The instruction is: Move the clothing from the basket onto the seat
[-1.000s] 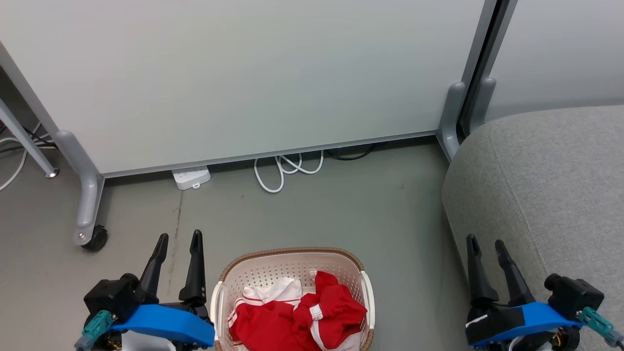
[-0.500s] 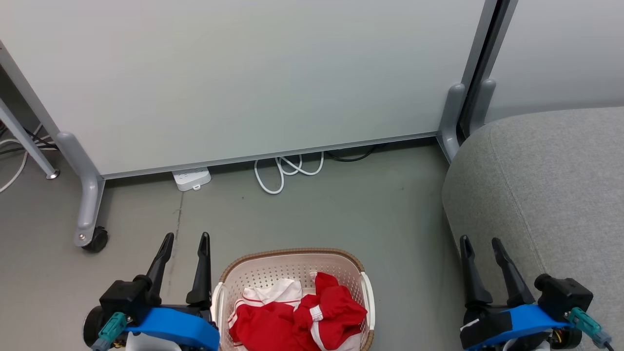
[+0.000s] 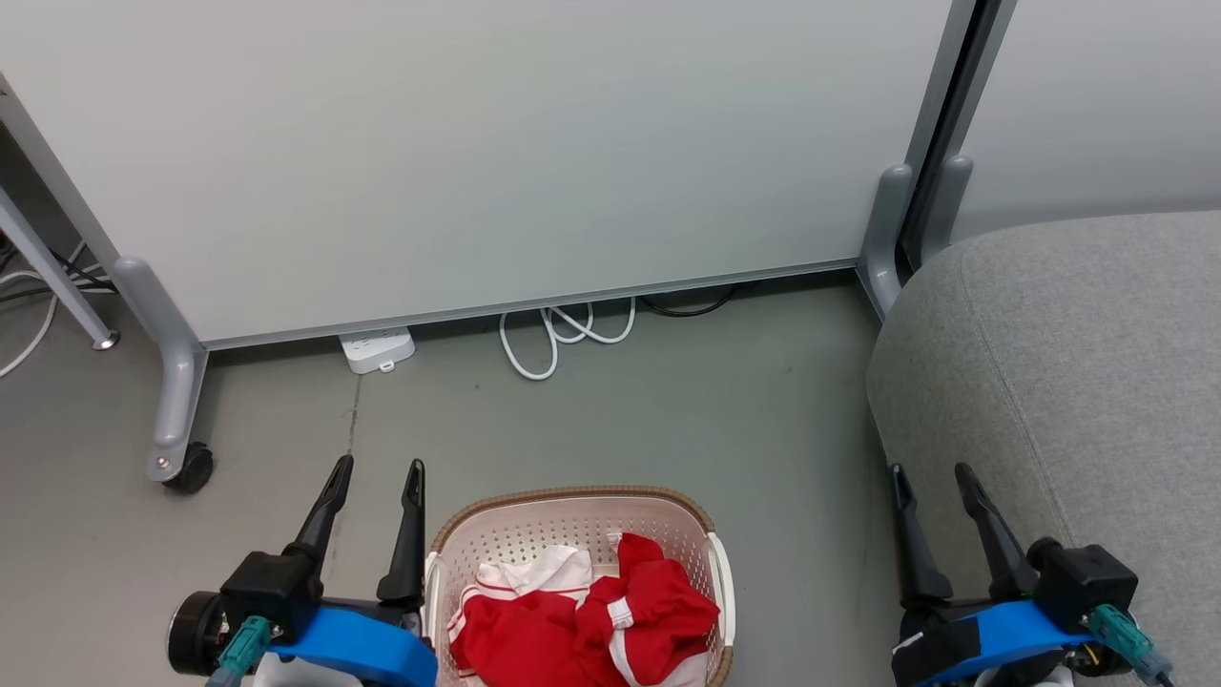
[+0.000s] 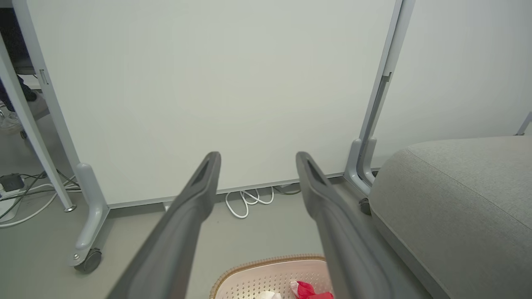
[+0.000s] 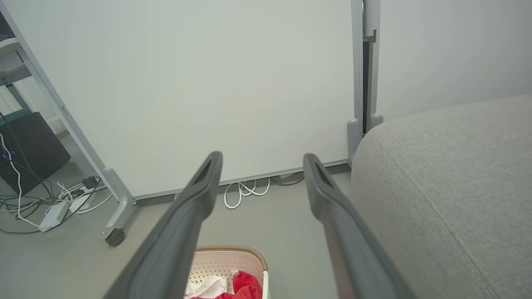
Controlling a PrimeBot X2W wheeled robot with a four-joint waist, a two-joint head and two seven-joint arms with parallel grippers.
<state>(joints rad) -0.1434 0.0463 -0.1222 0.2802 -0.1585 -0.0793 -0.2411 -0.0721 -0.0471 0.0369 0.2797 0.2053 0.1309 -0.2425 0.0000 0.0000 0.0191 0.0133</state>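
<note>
The left gripper (image 3: 379, 468) sits at seven o'clock in the head view, fingers spread wide and holding nothing, just beside the basket (image 3: 572, 498) at six o'clock. The right gripper (image 3: 929, 472), at five o'clock, is likewise spread wide and empty, close by the edge of the seat (image 3: 1087, 363), which spans three to four o'clock. The clothing (image 3: 582, 625) lies bunched inside the basket. Toward twelve o'clock, a white cable (image 3: 563, 334) loops on the floor (image 3: 668, 410) under a pale panel (image 3: 477, 143).

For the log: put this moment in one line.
red striped clothing: in cream perforated basket; left pincer: open; right pincer: open; grey fabric seat: bare
</note>
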